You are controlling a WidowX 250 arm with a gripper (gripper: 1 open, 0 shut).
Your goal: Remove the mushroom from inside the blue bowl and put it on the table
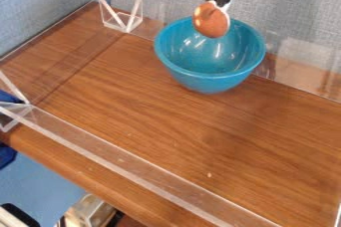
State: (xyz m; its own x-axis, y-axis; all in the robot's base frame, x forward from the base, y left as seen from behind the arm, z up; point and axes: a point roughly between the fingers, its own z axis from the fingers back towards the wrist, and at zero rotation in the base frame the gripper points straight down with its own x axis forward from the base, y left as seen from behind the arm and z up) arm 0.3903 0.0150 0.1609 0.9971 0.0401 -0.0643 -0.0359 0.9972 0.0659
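Note:
The small orange-brown mushroom [209,18] hangs in the air above the back rim of the turquoise blue bowl [209,54]. My black gripper [214,5] comes down from the top edge and is shut on the mushroom's upper part. The bowl sits at the back of the brown wood-grain table [173,131], and its inside shows nothing else. Only the lower part of the gripper is in view.
Low clear acrylic rails [94,166] edge the table on all sides. A clear triangular bracket [122,17] stands at the back left corner. A light grey wall rises behind the bowl.

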